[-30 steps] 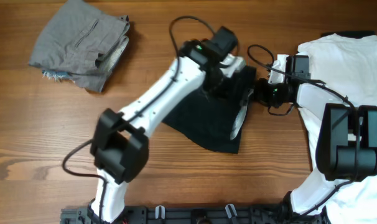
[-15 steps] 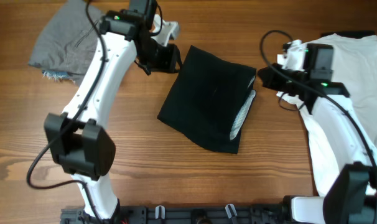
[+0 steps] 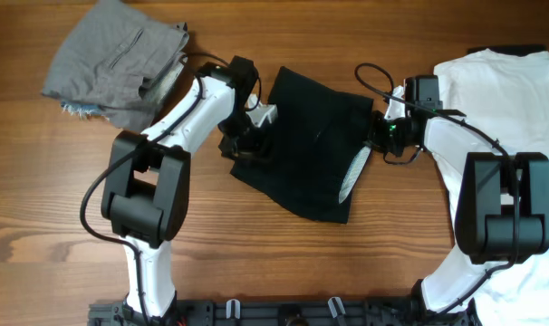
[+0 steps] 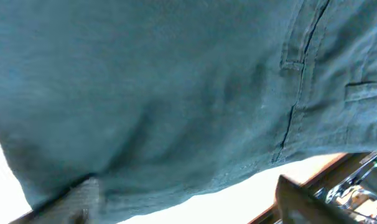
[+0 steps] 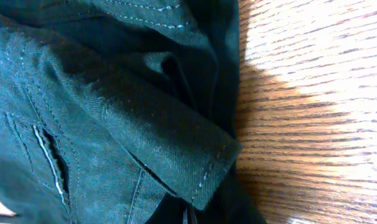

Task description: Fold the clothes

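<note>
A: What takes up the most room?

B: The wooden table [image 3: 57,208]. Next is a white shirt [image 3: 492,81], spread over its right side and running off the edge of the overhead view.

A: And the clothes in the middle?

B: A black garment [image 3: 311,154] lies folded into a rough rectangle, turned at an angle near the table's centre. A pale strip of lining [image 3: 351,172] shows along its right edge.

A: Anything else made of cloth?

B: A grey garment [image 3: 116,59] sits folded at the far left corner, well apart from the black one.

A: Where are the arms?

B: The left arm [image 3: 197,104] bends in from the left, and the left gripper [image 3: 250,140] sits on the black garment's left edge. The right arm [image 3: 447,136] crosses the white shirt, and the right gripper [image 3: 379,136] meets the black garment's right edge.

A: Are the pincers pinching anything?

B: In the left wrist view dark cloth [image 4: 176,93] fills the picture. The two fingers [image 4: 83,196] sit blurred at the bottom corners, spread wide.

A: And the right one?

B: I cannot tell. Its wrist view shows only a folded hem with pale stitching [image 5: 201,168], a small pocket slit [image 5: 48,155] and bare wood [image 5: 313,93] just beside the cloth.
</note>
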Available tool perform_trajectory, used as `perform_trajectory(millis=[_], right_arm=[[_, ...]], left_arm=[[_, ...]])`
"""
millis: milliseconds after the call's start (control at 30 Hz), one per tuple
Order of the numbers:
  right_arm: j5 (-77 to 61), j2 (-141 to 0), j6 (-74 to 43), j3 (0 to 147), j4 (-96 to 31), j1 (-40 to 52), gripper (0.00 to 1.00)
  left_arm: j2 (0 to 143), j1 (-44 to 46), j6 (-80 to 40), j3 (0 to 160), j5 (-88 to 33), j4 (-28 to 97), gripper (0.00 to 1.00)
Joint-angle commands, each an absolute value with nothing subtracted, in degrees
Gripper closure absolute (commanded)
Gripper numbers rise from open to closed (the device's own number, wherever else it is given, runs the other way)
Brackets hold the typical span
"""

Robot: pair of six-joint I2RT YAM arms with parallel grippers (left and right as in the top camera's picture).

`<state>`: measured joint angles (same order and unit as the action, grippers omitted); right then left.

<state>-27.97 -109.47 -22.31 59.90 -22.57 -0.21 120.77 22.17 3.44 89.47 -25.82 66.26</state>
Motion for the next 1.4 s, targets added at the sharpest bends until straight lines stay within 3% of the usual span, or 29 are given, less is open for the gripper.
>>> perform_trajectory(millis=[0, 33, 67, 100, 133, 267, 433, 567, 633, 733, 833, 867, 933, 1000, 1033, 1067, 1100, 1133, 1267, 1367], right_arm=[[-22.74, -112.60, -22.22, 58.41, -24.71, -0.14, 0.96], [-24.43, -111.20, -22.22, 58.41, -25.65, -0.14, 0.96], [-25.67, -110.10, -22.20, 58.41, -26.26, -0.14, 0.96], [-26.28, -108.62, -22.17, 58.41, -26.96, -0.14, 0.96], [-26.48, -107.24, -21.96, 58.41, -27.53, -0.14, 0.96], [-27.11, -98.30, -20.47, 58.41, -30.72, -0.12, 0.96], [-27.09, -93.95, -19.64, 58.41, -30.41, 1.39, 0.96], [-24.99, -95.70, -19.59, 58.39, -26.30, 4.47, 0.95], [-20.43, -96.82, -19.70, 58.39, -23.33, 4.99, 0.94], [-14.02, -98.21, -19.73, 58.39, -21.15, 4.95, 0.95], [-6.74, -101.16, -19.70, 58.39, -20.36, 4.89, 0.95], [-6.61, -102.32, -19.70, 58.39, -20.27, 4.84, 0.95], [-7.44, -103.98, -19.59, 58.39, -20.38, 4.82, 0.95], [-9.04, -104.62, -19.35, 58.39, -21.15, 4.82, 0.94], [-9.34, -104.42, -19.27, 58.41, -21.50, 4.82, 0.91], [-9.52, -104.09, -19.16, 58.41, -21.54, 4.82, 0.90], [-9.56, -103.63, -18.87, 58.41, -21.63, 4.82, 0.89], [-10.11, -102.85, -17.43, 58.41, -21.89, 4.82, 0.88], [-11.22, -100.40, -16.23, 58.41, -24.14, 4.82, 0.87], [-14.17, -99.09, -14.94, 58.41, -24.73, 4.82, 0.85]], left_arm=[[120.77, 22.83, -1.04, 85.30, -26.52, 61.78, 0.06], [120.77, 22.70, -3.95, 83.20, -26.20, 58.46, 0.19], [120.77, 22.61, -6.74, 81.36, -25.85, 55.46, 0.22], [120.77, 22.55, -9.30, 79.72, -25.45, 52.64, 0.32], [120.77, 22.50, -12.78, 78.11, -24.71, 49.71, 0.55], [120.77, 22.00, -30.30, 72.66, -16.47, 34.22, 0.94], [120.77, 17.06, -32.23, 74.13, -10.02, 21.30, 0.91], [120.75, 10.33, -28.62, 86.85, -17.63, 21.67, 0.84], [120.75, 8.93, -22.57, 94.96, -21.82, 29.91, 0.74], [120.16, 8.95, -15.20, 103.26, -26.00, 44.66, 0.48], [118.63, 10.63, -8.93, 105.01, -27.16, 59.59, 0.45], [118.67, 11.18, -7.70, 104.90, -26.94, 62.70, 0.36], [118.93, 12.60, -6.35, 102.67, -26.83, 66.50, 0.05], [118.93, 14.09, -6.39, 99.07, -26.79, 66.57, 0.00], [118.93, 15.18, -6.72, 96.01, -26.81, 66.02, 0.00], [118.93, 15.73, -7.62, 94.45, -26.81, 65.49, 0.12], [118.93, 16.58, -9.47, 91.77, -27.07, 64.42, 0.44], [118.93, 17.39, -11.40, 89.21, -27.24, 63.31, 0.59], [118.93, 19.25, -19.29, 80.47, -27.16, 54.00, 0.80], [118.93, 19.09, -27.31, 74.48, -24.21, 43.59, 0.87]])
